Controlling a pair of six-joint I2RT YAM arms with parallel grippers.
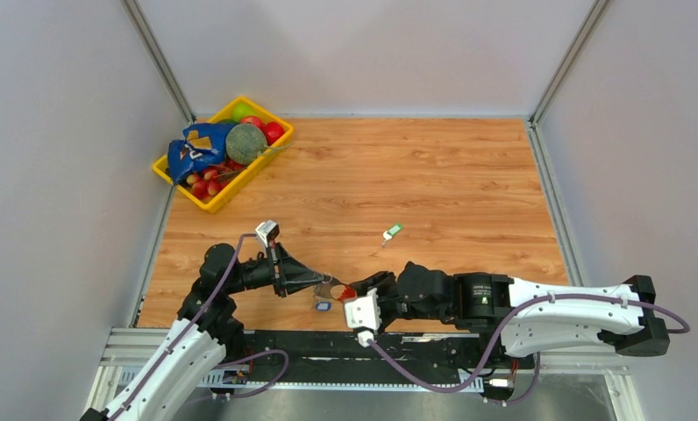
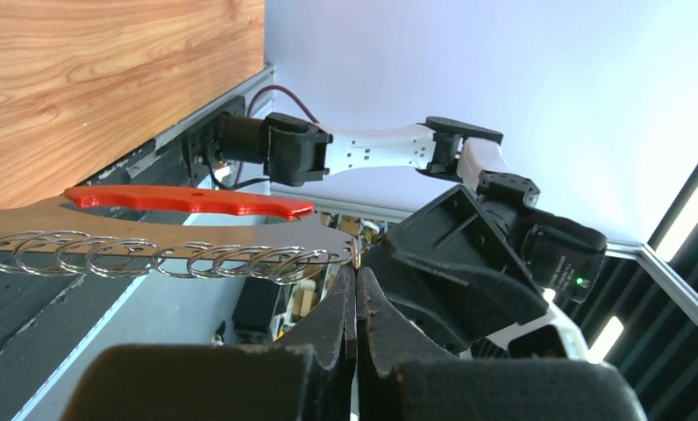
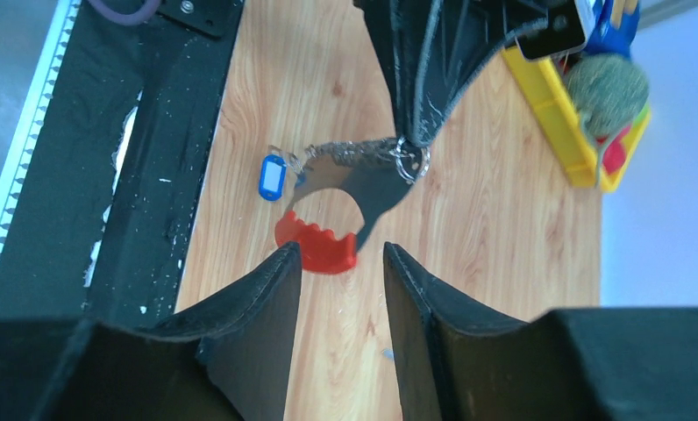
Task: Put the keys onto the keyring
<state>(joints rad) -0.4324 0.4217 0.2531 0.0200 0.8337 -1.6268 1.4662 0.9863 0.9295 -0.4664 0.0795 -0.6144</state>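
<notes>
Wood-grain table [image 1: 451,175] seen from above, with two robot arms reaching in from its near edge and their tips meeting close to that edge.

The left gripper [image 1: 330,282] is fully closed. In its wrist view the two black fingertips press together on a small metal ring at one end of the keyring [image 3: 373,186], which is lifted clear of the wood. The keyring is a flat silver plate with a round hole, a red curved piece with a toothed edge on one side, and a chain of silver wire rings running along it.

The right gripper [image 3: 338,254] faces the left one from the other side. Its jaws stand partly apart and hold nothing. The red piece sits just beyond its fingertips, nearer one finger than the other. Whether that finger touches it cannot be told.

The blue key [image 3: 270,177] is beside the far end of the chain, close to the table's near edge. Whether it is joined to the chain cannot be told. The green key [image 1: 392,231] lies alone on the wood, apart from both grippers and further from the arm bases.

A yellow basket [image 1: 240,186] stands in the far left corner, well apart from the arms. It holds a blue bag [image 1: 192,149], a rough green ball [image 1: 245,143] and small red balls [image 1: 207,186].
</notes>
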